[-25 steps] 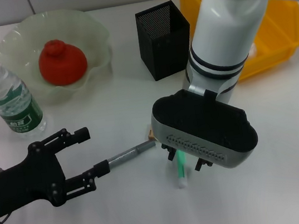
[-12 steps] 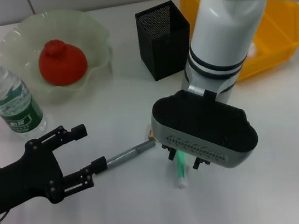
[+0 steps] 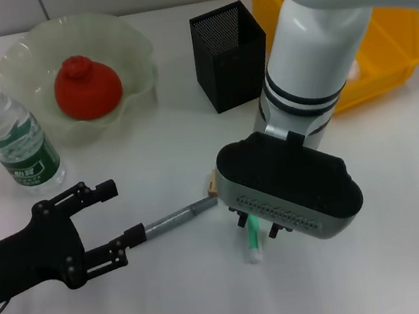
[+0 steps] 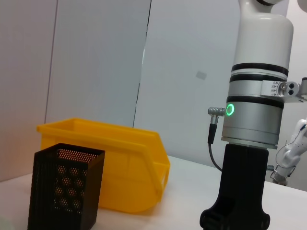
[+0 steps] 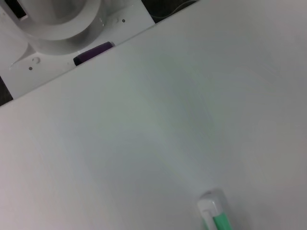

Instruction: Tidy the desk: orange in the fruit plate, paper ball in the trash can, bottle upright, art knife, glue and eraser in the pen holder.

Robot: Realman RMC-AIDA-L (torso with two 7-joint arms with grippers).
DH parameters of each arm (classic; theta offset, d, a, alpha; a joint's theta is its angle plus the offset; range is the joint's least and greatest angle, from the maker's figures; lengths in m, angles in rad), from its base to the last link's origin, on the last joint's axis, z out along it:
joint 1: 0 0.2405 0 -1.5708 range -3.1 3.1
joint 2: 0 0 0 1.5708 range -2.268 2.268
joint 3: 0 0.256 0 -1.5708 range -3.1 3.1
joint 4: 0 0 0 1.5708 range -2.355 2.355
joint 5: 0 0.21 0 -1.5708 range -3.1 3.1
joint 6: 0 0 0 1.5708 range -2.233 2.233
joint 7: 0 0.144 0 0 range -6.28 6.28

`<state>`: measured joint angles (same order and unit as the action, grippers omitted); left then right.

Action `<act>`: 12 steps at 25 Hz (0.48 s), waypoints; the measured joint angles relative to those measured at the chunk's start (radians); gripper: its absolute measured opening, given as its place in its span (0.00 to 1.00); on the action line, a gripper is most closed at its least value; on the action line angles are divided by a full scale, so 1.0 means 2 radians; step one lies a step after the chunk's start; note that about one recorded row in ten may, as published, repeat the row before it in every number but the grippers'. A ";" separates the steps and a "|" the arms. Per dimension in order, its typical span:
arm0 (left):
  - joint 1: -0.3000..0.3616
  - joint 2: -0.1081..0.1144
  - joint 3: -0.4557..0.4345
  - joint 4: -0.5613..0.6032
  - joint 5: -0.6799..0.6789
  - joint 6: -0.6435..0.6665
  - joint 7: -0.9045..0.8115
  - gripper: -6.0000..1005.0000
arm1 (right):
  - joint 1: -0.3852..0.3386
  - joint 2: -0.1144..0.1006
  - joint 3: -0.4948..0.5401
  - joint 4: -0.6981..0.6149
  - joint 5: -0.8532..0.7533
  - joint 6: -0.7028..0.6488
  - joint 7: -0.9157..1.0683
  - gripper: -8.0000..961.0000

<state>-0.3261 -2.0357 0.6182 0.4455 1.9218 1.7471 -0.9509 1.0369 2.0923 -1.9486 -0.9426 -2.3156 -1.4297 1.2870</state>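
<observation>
**Ana:** Glue (image 3: 252, 239) first. Where is it?

**Ben:** It lies on the white desk (image 3: 405, 199), near the front. The right claw (image 3: 258, 229) hangs right over it. One black finger is on each side of the green stick. I cannot tell if they squeeze it yet. In the right wrist view only the whitish tip and a bit of the green body of the glue (image 5: 215, 216) show.

**Ana:** And the other claw?

**Ben:** The left claw (image 3: 116, 215) is low on the left side. Its fingers are spread wide. One fingertip (image 3: 133, 235) is right at the end of the knife (image 3: 179, 217). I cannot tell if it touches.

**Ana:** What is at the knife's other end?

**Ben:** The little tan eraser (image 3: 211, 183). It peeks out beside the big grey wrist of the right arm.

**Ana:** What comes next, farther back?

**Ben:** The bottle (image 3: 13, 138) stands up on the left. Behind it is the green plate (image 3: 131, 54) with the orange (image 3: 87, 86) inside. The black pen cup (image 3: 229, 55) stands in the middle, well apart from the glue. The yellow bin (image 3: 386, 42) is just beside the cup on the right. The left wrist view shows cup (image 4: 64, 192) and bin (image 4: 125, 165) side by side too.
</observation>
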 joint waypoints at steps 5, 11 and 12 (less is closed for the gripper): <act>0.003 0.000 0.000 0.000 0.000 -0.004 0.000 0.80 | 0.000 0.000 -0.003 0.001 0.004 0.003 -0.003 0.43; 0.004 0.000 0.000 -0.001 0.000 -0.005 0.000 0.80 | 0.002 0.000 -0.027 0.016 0.014 0.032 -0.004 0.43; 0.004 0.000 0.000 -0.001 0.000 -0.005 0.000 0.80 | 0.002 0.000 -0.027 0.016 0.014 0.032 -0.004 0.42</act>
<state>-0.3190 -2.0365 0.6182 0.4433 1.9221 1.7376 -0.9509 1.0406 2.0922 -2.0021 -0.9103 -2.2867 -1.3654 1.2783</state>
